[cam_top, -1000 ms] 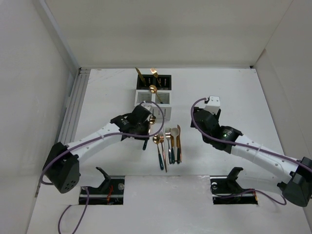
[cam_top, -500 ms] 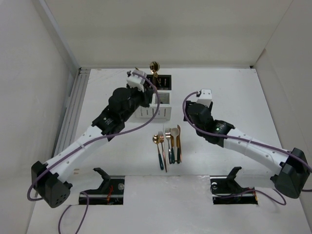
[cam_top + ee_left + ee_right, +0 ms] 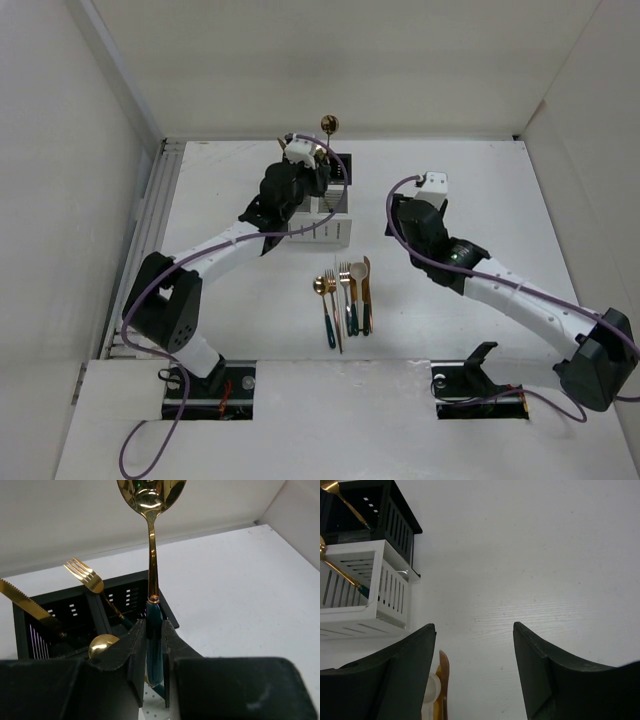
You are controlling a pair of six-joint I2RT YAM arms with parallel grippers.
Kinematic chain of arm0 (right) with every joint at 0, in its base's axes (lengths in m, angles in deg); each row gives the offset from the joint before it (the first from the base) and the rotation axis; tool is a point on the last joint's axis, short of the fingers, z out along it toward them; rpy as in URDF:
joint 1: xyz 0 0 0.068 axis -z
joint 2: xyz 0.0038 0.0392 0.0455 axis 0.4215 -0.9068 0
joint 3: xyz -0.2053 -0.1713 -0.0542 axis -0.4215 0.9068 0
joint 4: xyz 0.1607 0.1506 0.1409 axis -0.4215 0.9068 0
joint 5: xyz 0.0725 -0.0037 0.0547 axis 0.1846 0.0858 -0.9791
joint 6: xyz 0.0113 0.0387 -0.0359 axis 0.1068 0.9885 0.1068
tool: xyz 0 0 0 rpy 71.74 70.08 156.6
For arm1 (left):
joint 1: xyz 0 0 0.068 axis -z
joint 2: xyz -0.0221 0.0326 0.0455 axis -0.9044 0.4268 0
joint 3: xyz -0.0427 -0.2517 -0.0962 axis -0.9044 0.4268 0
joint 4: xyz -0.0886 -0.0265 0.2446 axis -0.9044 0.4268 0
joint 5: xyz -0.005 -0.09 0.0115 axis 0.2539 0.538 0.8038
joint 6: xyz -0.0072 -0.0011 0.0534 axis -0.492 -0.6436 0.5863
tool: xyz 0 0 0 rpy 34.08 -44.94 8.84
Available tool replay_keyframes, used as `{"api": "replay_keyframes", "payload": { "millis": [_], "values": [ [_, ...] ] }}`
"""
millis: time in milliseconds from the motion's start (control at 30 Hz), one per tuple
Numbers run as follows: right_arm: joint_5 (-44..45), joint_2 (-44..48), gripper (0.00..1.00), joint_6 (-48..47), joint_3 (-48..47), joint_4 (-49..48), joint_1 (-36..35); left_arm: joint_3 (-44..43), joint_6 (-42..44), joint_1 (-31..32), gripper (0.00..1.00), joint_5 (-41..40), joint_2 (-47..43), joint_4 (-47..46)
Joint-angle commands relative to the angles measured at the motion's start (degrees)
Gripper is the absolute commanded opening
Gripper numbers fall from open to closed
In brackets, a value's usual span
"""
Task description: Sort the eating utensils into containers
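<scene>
White tabletop (image 3: pixel 480 190) between plain white walls (image 3: pixel 330 60), utensils (image 3: pixel 350 300) mid-table

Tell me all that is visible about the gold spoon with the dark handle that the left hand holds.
The gold spoon with a dark teal handle stands nearly upright, bowl on top. The oval bowl looks like polished metal and mirrors its surroundings. A slim gold neck meets the teal handle at a small collar. The left hand is shut on the handle, with its fingers pressing on both sides. The black slotted cutlery holder lies behind it in the left wrist view. The spoon's lower end is hidden.
</scene>
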State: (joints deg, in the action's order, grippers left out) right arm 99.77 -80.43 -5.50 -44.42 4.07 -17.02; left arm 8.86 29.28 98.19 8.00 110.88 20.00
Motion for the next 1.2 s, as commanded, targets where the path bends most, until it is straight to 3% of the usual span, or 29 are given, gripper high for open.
{"api": "replay_keyframes", "payload": {
  "millis": [0,533,600,633,700,767,933,1067,1167],
  "values": [
    [0.3,2.4,0.68,-0.9,-2.5,0.3,0.3,-1.6,-2.2,-0.6,0.00,2.8,-0.9,-9.2],
    [3.4,8.2,0.68,-0.4,-0.1,5.4,0.3,-0.4,-5.5,-0.1,0.01,1.5,7.5,-5.6],
    [4.0,8.7,0.68,0.2,-0.1,6.0,0.3,-0.9,-5.5,-0.1,0.11,1.5,8.1,-5.6],
    [4.0,8.7,0.68,0.2,-0.1,6.8,0.3,-0.9,-5.5,-0.1,0.26,1.5,8.8,-5.6],
    [4.7,9.3,0.68,0.2,-0.1,7.7,0.3,-0.9,-5.5,-0.1,0.43,0.4,8.8,-5.1],
    [5.3,9.9,0.68,0.7,-0.1,8.2,0.3,-0.9,-5.5,-0.1,0.50,-1.7,9.4,-3.1],
    [3.0,10.6,0.68,-0.5,-0.1,8.2,0.3,-3.9,-1.4,0.7,0.46,-4.2,6.3,0.7],
    [2.2,9.4,0.70,-1.2,-0.8,8.2,-0.2,-8.0,6.0,3.3,0.45,-13.0,0.8,5.1],
    [2.2,8.9,0.72,-1.2,-0.8,8.2,-0.2,-8.9,6.7,5.2,0.43,-14.1,-5.0,16.0]
  ]
}}
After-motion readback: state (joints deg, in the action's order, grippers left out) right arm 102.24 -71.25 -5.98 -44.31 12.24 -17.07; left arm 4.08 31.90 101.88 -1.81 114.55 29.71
